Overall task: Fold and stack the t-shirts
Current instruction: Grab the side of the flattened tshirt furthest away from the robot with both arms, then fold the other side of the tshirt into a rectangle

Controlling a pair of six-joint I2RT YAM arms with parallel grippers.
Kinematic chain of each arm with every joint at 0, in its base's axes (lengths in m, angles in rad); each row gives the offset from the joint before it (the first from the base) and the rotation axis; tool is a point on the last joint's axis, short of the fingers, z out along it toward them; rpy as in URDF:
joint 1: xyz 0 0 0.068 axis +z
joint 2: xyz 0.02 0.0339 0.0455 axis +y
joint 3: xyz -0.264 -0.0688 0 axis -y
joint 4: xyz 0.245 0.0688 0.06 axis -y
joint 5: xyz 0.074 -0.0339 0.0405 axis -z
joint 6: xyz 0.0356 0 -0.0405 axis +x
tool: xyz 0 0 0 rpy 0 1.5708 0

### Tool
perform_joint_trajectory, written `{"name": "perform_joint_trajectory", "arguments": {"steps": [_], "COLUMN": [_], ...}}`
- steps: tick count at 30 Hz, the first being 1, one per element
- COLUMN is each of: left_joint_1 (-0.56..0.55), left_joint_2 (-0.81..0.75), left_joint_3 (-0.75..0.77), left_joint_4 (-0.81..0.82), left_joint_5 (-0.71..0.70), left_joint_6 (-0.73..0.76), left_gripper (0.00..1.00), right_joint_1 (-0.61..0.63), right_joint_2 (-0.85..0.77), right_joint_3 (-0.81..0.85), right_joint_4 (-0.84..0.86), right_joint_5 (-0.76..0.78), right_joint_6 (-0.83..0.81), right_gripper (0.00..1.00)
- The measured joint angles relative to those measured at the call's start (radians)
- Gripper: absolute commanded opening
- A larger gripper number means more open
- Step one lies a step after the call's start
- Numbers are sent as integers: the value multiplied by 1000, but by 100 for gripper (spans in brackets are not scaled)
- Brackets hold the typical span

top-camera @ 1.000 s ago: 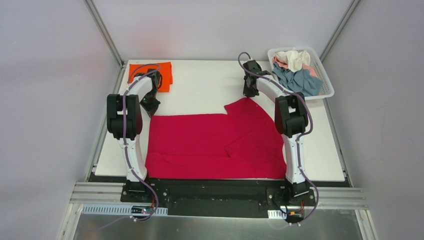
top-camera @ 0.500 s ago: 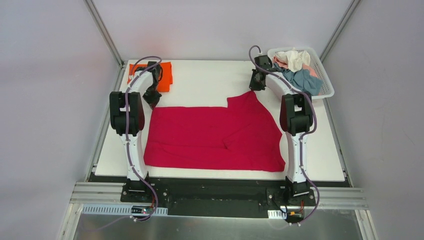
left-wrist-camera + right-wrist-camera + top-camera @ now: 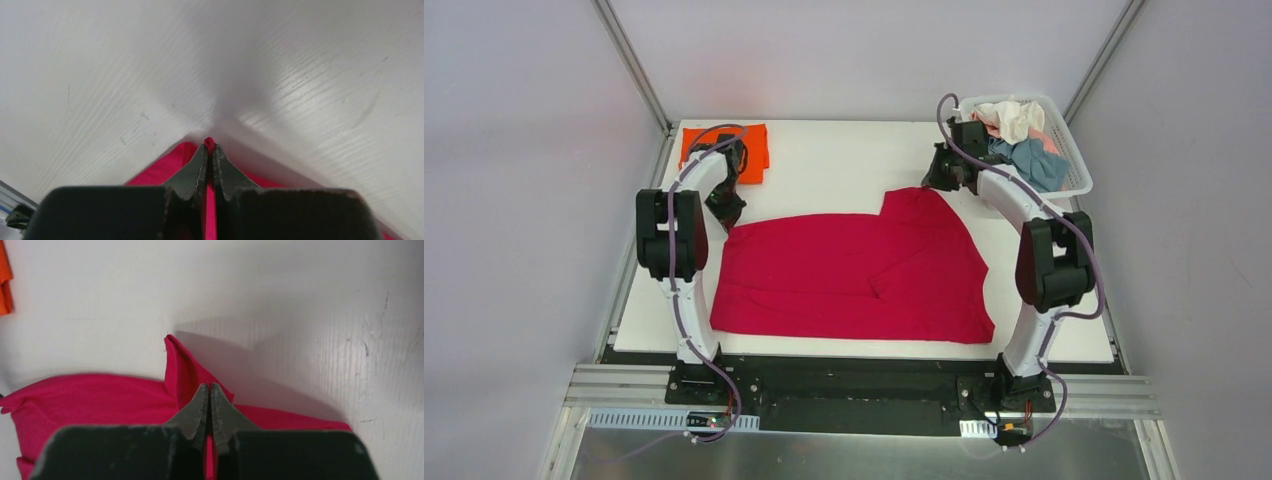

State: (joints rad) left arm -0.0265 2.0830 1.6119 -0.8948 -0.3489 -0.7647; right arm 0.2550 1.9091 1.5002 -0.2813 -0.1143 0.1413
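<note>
Crimson cloth sits pinched in both of my end effectors. My left end effector (image 3: 210,148) is clamped tight on the far left corner of the red shirt (image 3: 854,275), with a nub of fabric showing just past the tips. My right end effector (image 3: 210,388) is clamped on the far right part, where the cloth rises in a peaked ridge off the bench (image 3: 824,160). I hold two far points at once so that, I judge, the edge can be drawn taut and the shirt laid flat for folding. It lies spread across the near middle of the bench, creased, with a flap doubled over near its centre. An orange shirt (image 3: 759,150), already folded, rests at the far left corner, well apart from the red one; that reads as the stack's place. More shirts (image 3: 1034,165) wait heaped in the basket (image 3: 1079,172) at far right.
</note>
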Motion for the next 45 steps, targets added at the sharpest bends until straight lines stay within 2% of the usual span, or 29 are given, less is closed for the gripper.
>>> {"name": "perform_joint_trajectory", "arguments": {"steps": [7,15,27,35,45], "left_joint_1": [-21,-51,-51,-53,-54], "left_joint_2": [-164,-261,-460,-472,-520], "left_joint_3": [-159,-314,-444,-528,-555], "left_joint_4": [38,64,71,75,75], "left_joint_5": [3,-5,-49,-58,-79], "left_joint_6": [0,-5,-14,-40,-57], "left_gripper": [0,0,0,0,0], "right_joint_1": [3,9,10,10,10], "right_joint_2": [-180,-393,-628,-773,-839], "right_joint_3": [-217,-422,-566,-644,-677], "right_joint_4": [22,3,-84,-138,-173], "right_joint_5": [-73,-87,-40,-15,-8], "right_joint_6": [35,69,122,146,147], "right_gripper": [0,0,0,0,0]}}
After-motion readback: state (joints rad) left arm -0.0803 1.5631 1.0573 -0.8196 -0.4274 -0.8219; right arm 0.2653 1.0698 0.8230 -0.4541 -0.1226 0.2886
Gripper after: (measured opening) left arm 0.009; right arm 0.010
